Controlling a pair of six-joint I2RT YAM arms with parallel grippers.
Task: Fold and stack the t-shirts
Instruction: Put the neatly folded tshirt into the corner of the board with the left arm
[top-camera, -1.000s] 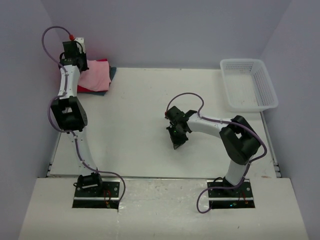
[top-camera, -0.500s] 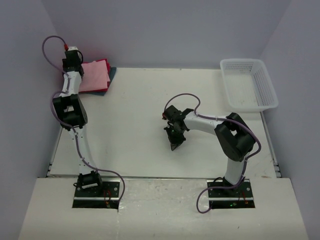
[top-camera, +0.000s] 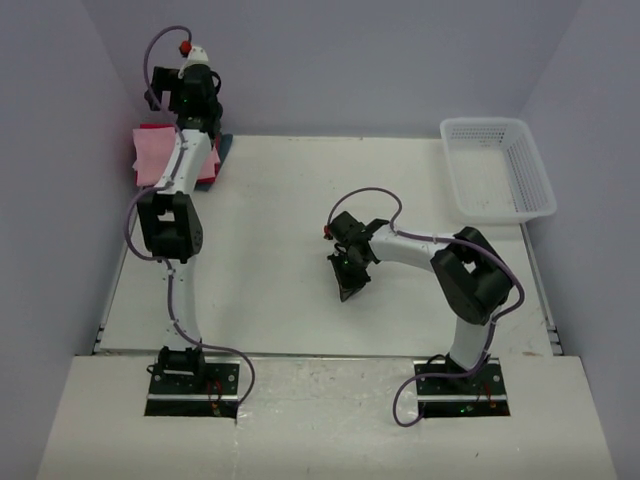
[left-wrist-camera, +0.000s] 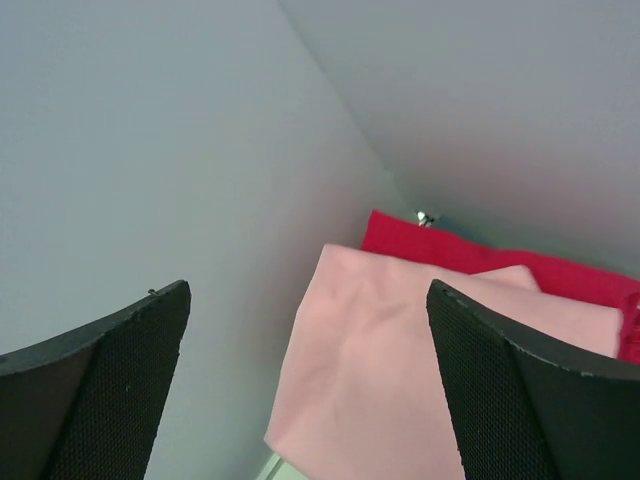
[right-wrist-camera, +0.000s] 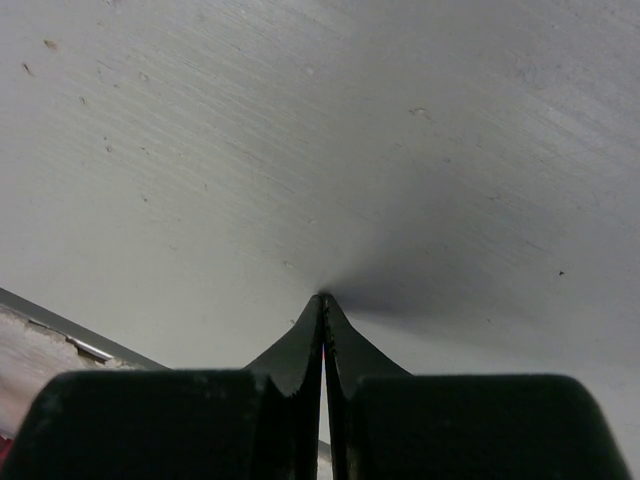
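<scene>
Clearly, the pink t-shirt (left-wrist-camera: 380, 360) tops the red t-shirt (left-wrist-camera: 450, 255) at the far-left corner of the table (top-camera: 280, 200), just below the left gripper's (top-camera: 195, 88) wide, empty jaws; the right gripper (top-camera: 350, 285), clenched on nothing, sits well apart at mid-table.

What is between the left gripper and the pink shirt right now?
Nothing visible. In the left wrist view the left gripper, open, frames the pink shirt with only air between. The shirt lies folded on the red shirt in the far left corner.
</scene>
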